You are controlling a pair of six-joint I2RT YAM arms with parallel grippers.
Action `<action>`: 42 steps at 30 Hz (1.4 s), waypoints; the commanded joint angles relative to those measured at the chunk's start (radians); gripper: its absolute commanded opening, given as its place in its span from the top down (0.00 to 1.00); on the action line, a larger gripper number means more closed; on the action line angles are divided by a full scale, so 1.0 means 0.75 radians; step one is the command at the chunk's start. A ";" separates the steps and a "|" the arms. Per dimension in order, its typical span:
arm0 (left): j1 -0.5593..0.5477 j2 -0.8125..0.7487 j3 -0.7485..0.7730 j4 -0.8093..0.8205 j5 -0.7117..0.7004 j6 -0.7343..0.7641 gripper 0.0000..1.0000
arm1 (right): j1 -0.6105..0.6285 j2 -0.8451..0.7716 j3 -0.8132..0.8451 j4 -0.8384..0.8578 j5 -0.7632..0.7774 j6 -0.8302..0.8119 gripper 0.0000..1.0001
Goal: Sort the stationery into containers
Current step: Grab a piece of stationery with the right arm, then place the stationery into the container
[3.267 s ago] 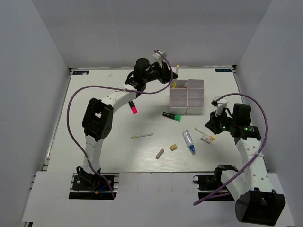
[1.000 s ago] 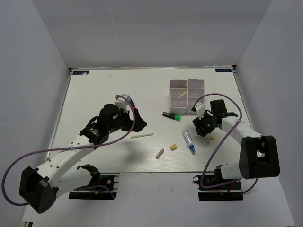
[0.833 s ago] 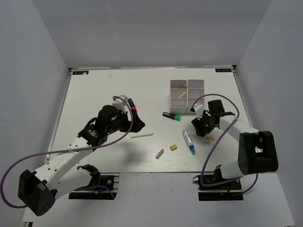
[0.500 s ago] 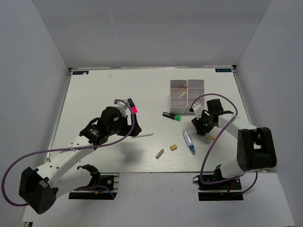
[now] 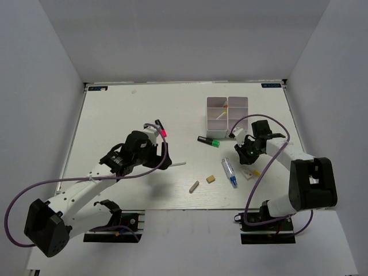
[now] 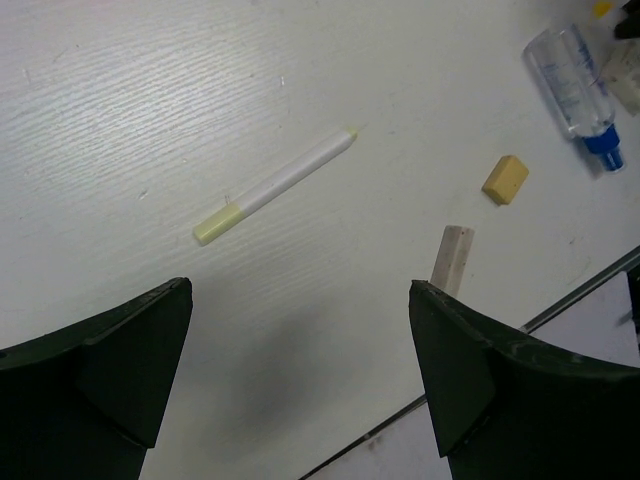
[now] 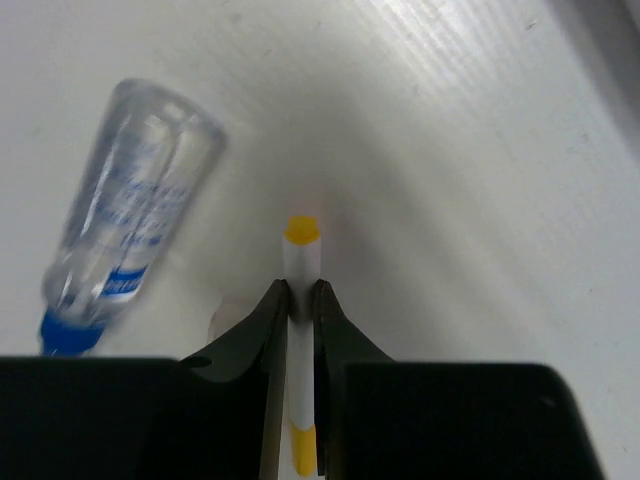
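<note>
My right gripper (image 7: 300, 298) is shut on a thin white pen (image 7: 301, 262) with yellow ends, low over the table. Just left of it lies the blue-tipped clear tube (image 7: 128, 225). In the top view the right gripper (image 5: 246, 158) is below the white six-compartment box (image 5: 227, 117), beside the tube (image 5: 229, 172). My left gripper (image 6: 300, 292) is open above the table, with the pale stick (image 6: 277, 186) lying ahead of its fingers. The left gripper (image 5: 163, 160) sits at the stick's (image 5: 177, 164) left end.
A pink-ended marker (image 5: 163, 131) and a green-ended marker (image 5: 208, 141) lie mid-table. A tan eraser (image 5: 211, 179) and a grey eraser (image 5: 194, 186) rest near the front edge, both also in the left wrist view (image 6: 505, 178) (image 6: 452, 259). A white eraser (image 5: 248, 174) lies by the right gripper.
The right gripper has closed on the yellow-ended pen. The left arm has shifted left and nearer, bringing its open gripper over the pale stick's end.
</note>
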 commanded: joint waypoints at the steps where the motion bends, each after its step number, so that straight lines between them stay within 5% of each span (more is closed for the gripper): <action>1: -0.011 0.075 0.064 -0.021 0.061 0.108 0.01 | -0.006 -0.164 0.166 -0.215 -0.118 -0.111 1.00; 10: -0.011 0.126 0.064 0.040 0.074 0.194 0.01 | -0.002 -0.259 0.563 -0.420 -0.694 -0.202 1.00; 18: -0.011 0.120 0.036 0.040 0.088 0.194 0.01 | 0.013 -0.139 0.582 0.058 -1.140 -0.191 1.00; 31: -0.011 0.087 0.007 0.028 0.088 0.158 0.01 | 0.015 0.285 0.850 0.418 -1.259 -0.106 1.00; 42: -0.011 0.142 0.036 0.016 0.088 0.158 0.01 | 0.013 0.545 0.864 1.080 -1.351 0.281 1.00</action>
